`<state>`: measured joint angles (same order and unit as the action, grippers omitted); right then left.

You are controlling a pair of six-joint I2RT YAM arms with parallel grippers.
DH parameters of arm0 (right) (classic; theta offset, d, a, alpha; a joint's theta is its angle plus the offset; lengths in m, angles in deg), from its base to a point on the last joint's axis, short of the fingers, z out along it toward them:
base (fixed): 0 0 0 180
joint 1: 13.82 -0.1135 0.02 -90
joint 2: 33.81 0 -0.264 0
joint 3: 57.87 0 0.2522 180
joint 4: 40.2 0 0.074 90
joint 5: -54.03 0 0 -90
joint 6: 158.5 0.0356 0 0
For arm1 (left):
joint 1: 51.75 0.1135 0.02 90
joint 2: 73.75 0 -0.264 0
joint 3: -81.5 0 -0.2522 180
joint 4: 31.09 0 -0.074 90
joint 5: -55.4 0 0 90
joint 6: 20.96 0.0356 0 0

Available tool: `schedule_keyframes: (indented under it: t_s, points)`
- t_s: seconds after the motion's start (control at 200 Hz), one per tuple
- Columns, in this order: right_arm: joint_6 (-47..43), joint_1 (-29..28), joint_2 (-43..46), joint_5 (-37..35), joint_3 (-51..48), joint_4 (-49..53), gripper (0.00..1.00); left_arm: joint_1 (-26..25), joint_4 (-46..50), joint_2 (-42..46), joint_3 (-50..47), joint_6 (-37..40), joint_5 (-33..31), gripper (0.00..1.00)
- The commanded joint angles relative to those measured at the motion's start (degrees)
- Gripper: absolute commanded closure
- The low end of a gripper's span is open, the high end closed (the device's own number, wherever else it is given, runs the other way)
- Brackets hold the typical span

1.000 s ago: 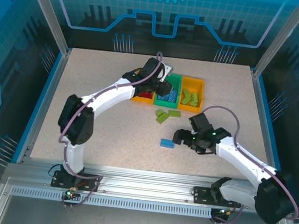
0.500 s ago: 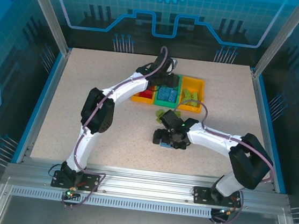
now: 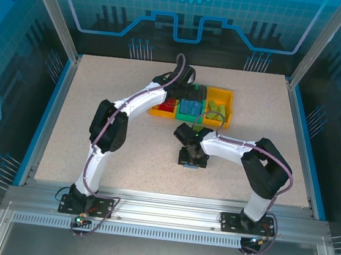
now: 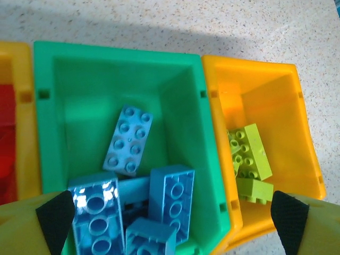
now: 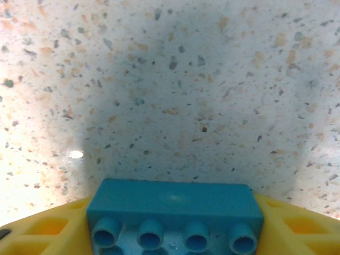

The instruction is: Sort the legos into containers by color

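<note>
Clamping blue lego [image 5: 175, 204], right gripper [image 3: 192, 159]; stud lettering unreadable

Table top [image 5: 170, 79]: looked matt, speckled and stone-like.
Green container [image 4: 48, 106]: was smooth moulded plastic with a soft sheen.
Orange-yellow container [image 4: 255, 74]: was the same smooth plastic.
Blue legos [image 4: 127, 139]: were glossy hard plastic, glinting.
Lime legos [image 4: 249, 151]: were smooth plastic, duller.
Lone blue lego [image 5: 175, 204]: was smooth plastic, faintly shiny.
Frame rail [image 3: 160, 215]: was pale, grooved metal.
</note>
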<state>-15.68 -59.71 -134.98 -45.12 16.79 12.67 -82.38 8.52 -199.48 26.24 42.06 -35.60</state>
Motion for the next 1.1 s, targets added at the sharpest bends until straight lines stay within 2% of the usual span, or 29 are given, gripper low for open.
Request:
schedule_keyframes:
  t_s: [0.0, 0.07, 0.225, 0.4, 0.67, 0.86, 1.095]
  points:
    - [0.3, -1.3, -0.6, -0.6, 1.2, 1.1, 0.46, 0.4, -1.3, 8.8, -4.8, -3.3, -2.0, 0.01]
    - [-0.9, -1.1, 1.6, -1.2, 2.0, 1.3, 0.5, 0.4, -3.6, 13.5, -9.8, -3.9, -2.7, 0.01]
    - [-6.0, 1.3, 7.4, -0.6, 5.9, 1.0, 0.52, 0.4, -7.1, 24.7, -22.3, -4.2, -4.9, 0.01]
    - [-12.2, 10.3, 6.5, 5.5, 13.0, -0.1, 0.52, 0.4, -7.3, 35.9, -36.7, -4.7, -7.4, 0.01]
    - [-13.0, 21.1, -5.0, 14.5, 26.8, -2.1, 0.52, 0.2, -7.8, 47.4, -54.0, -6.5, -8.0, 0.01]
    - [-10.5, 23.6, -16.0, 16.5, 39.9, -0.1, 0.52, -2.3, -5.7, 50.5, -60.1, -5.3, -8.5, 0.01]
    - [-7.4, 25.0, -26.9, 15.9, 55.7, 5.1, 0.52, -6.8, -4.8, 49.9, -62.6, -6.6, -9.3, 0.01]
